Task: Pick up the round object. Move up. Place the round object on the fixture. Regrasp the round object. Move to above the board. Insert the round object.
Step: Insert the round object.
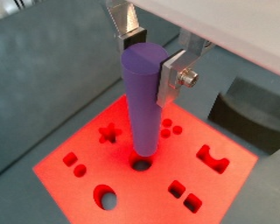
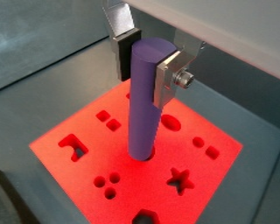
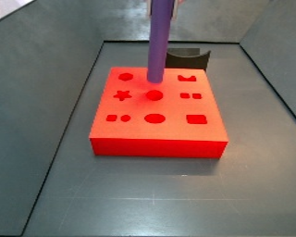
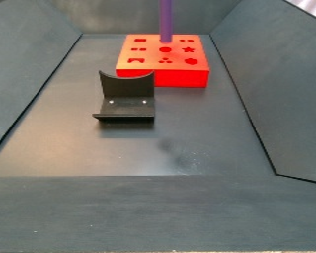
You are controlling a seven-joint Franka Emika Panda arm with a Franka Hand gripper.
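Here the board (image 3: 157, 109) lies flat on the floor, the fixture (image 4: 125, 97) standing empty close beside it. Over the board hangs the gripper (image 1: 152, 54), its fingers (image 1: 174, 77) clamped on the upper end of the round object (image 1: 139, 105). The peg's long axis stands upright, square to the board's top. Its lower tip sits just above, perhaps just entering, the round hole (image 1: 142, 164) near the board's middle, so the insertion seems to need a straight descent.

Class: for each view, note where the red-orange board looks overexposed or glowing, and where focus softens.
In both wrist views the flat red-orange board glows, its edges bleeding; the hand holding the purple cylindrical peg looks soft. In both side views the board is evenly lit and the hole outlines are crisper.
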